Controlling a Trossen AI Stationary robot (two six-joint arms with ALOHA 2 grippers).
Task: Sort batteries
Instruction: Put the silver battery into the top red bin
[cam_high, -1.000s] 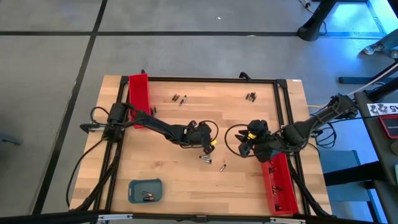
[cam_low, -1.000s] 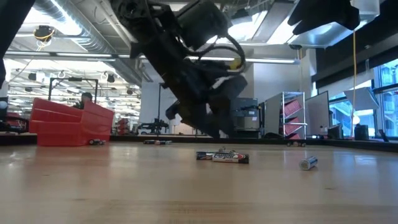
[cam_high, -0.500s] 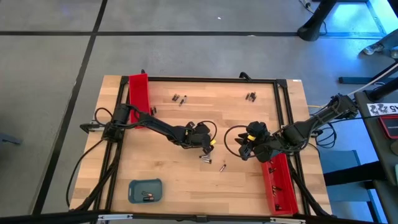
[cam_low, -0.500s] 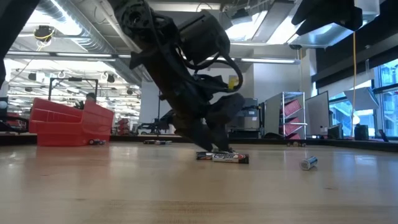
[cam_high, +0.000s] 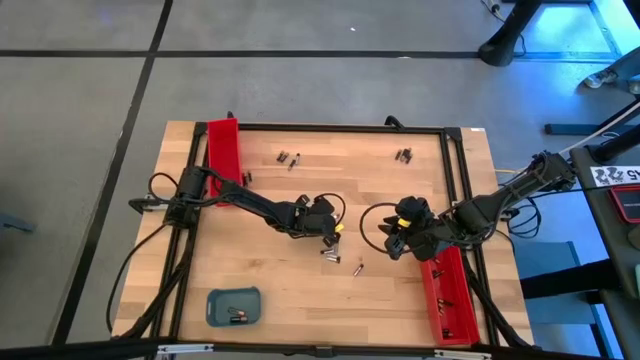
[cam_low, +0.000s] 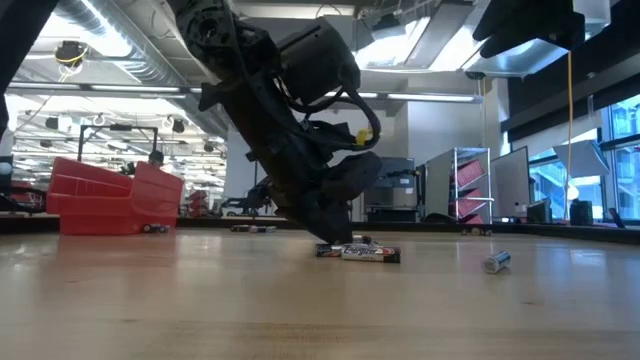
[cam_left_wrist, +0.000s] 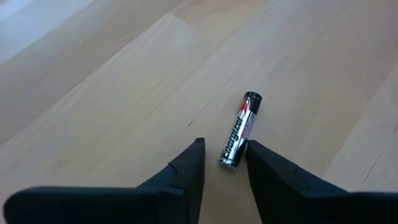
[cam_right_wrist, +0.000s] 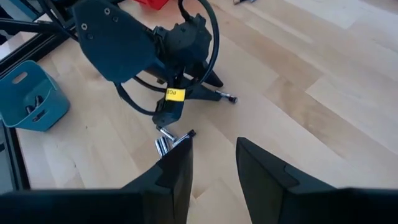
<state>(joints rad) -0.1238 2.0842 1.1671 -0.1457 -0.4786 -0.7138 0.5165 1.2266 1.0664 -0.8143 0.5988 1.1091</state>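
Note:
A black and silver battery (cam_left_wrist: 239, 130) lies flat on the wooden table (cam_high: 260, 270). My left gripper (cam_left_wrist: 225, 158) (cam_high: 331, 237) is low over it and slants down. It is open, and the battery's near end lies in the narrow gap between the fingertips. On the near side lies a pair of batteries (cam_high: 329, 257) (cam_right_wrist: 166, 144), with a single one (cam_high: 358, 268) beside them. More batteries (cam_high: 289, 158) (cam_high: 403, 155) lie near the far edge. My right gripper (cam_right_wrist: 211, 165) (cam_high: 393, 241) hangs open above the table's right part, nothing between its fingers. My left gripper has a finger on either side of the battery's near end (cam_left_wrist: 230, 160), coming from above at a slant and lying along the battery. One finger (cam_left_wrist: 256, 155) is right against the battery's side; I cannot tell whether it touches. The battery rests flat on the table.
A red tray (cam_high: 222, 150) stands along the far left and another red tray (cam_high: 447, 295) along the near right. A small blue tray (cam_high: 234, 306) with batteries in it sits near the front edge. In the low view a battery (cam_low: 496, 262) lies apart on the right.
My left gripper has sunk toward the table and now stands low over the battery, its fingertips near the wood. The batteries have stayed where they were.

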